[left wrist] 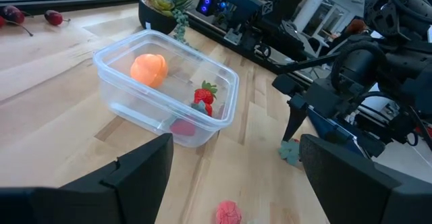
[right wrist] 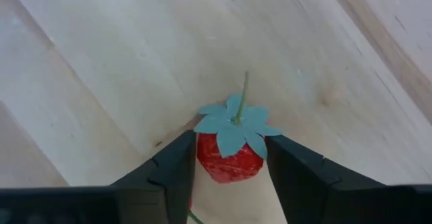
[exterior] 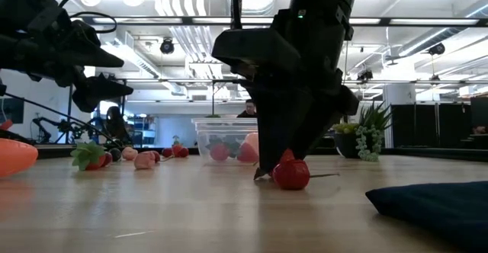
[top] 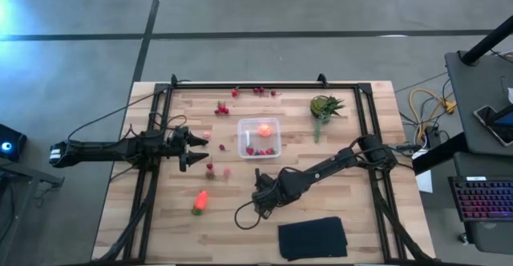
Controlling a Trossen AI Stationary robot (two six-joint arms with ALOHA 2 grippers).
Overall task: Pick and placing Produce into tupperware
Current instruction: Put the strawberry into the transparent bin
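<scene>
The right gripper (right wrist: 229, 158) is reaching down to the table (top: 369, 218), its two fingers (right wrist: 169, 166) pressing against either side of a red strawberry (right wrist: 229, 158) with a pale green leafy cap and thin stem; in the low view the strawberry (exterior: 290, 171) is sitting on the wood between the fingertips. The clear plastic box (top: 259, 138) is lying just beyond this gripper, toward the far edge of the table, and is holding a round orange fruit (left wrist: 148, 69) and a few red berries (left wrist: 204, 97). The left gripper (top: 191, 149) is hovering above the table with its fingers spread wide and nothing between them, pointing toward the box. Small red pieces (top: 210, 167) are lying close by its fingertips, and an orange carrot (top: 199, 201) with a green end is resting nearer the front edge. A black cloth (top: 312, 239) is lying on the near side of the right gripper, and a spiky green plant (top: 325, 107) is standing beyond the box.
</scene>
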